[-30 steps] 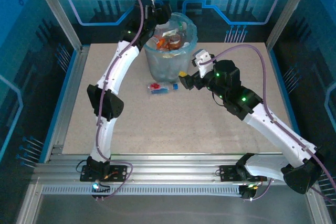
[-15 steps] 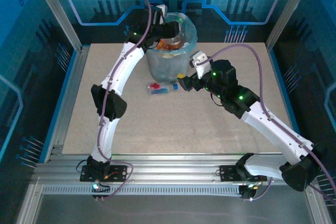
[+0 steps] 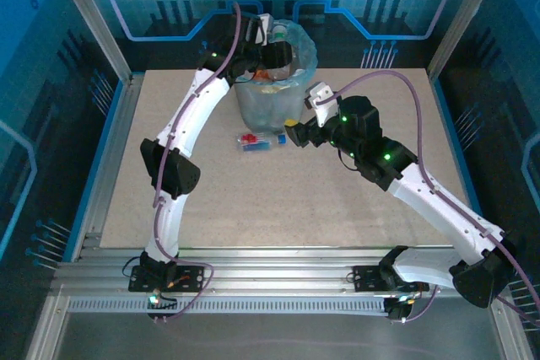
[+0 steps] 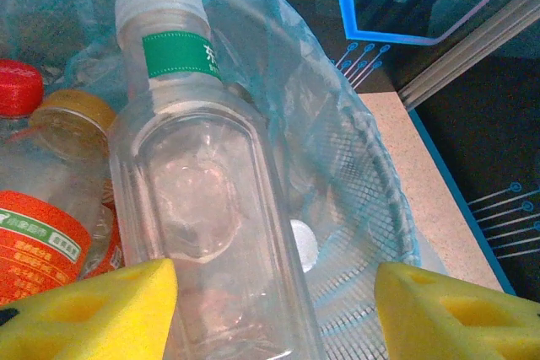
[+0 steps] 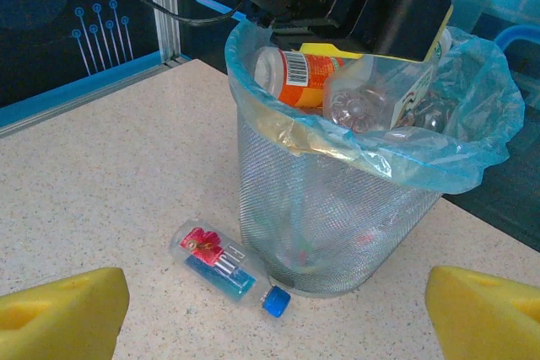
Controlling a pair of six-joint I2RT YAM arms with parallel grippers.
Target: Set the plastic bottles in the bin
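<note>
Bottles (image 5: 304, 69) fill the bin (image 5: 337, 208) beneath the left gripper (image 4: 274, 309). Its pads stand apart around a clear green-labelled bottle (image 4: 211, 208), one touching it and the other clear of it. The right gripper (image 5: 274, 314) is spread wide. Just ahead of it, a blue-capped bottle (image 5: 218, 263) lies on the table (image 5: 101, 166) beside the bin's foot.

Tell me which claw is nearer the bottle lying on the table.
Right. The right claw hangs just right of the bottle, high over the table; the left claw is farther back, above the bin.
</note>
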